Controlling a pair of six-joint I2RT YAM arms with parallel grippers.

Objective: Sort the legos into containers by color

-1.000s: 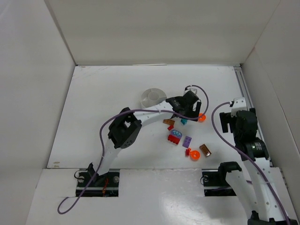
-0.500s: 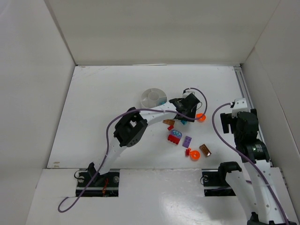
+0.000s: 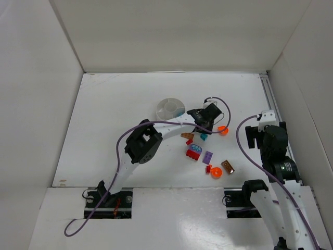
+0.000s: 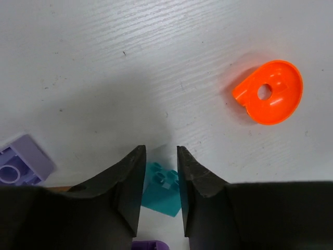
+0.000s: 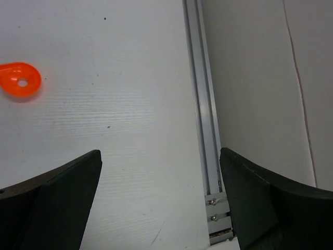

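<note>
My left gripper (image 4: 160,151) is nearly shut over a small teal lego (image 4: 162,190), which sits beneath its two dark fingers down at the table. In the top view this gripper (image 3: 204,131) reaches over the cluster of legos, just right of the white round dish (image 3: 170,108) with its wedge containers. An orange rounded lego (image 4: 270,92) lies to its right, apart from the fingers. A lilac lego (image 4: 21,162) lies to its left. My right gripper (image 5: 161,156) stands wide open over bare table, holding nothing.
More legos lie near the arms: brown (image 3: 187,136), red (image 3: 194,151), purple (image 3: 207,157), orange (image 3: 214,171) and brown (image 3: 228,167). A metal rail (image 5: 203,104) runs along the table's right edge beside the white wall. White walls enclose the table.
The left gripper's fingers have come together from open over the teal lego, and the left arm has shifted slightly. The right arm has barely moved.
</note>
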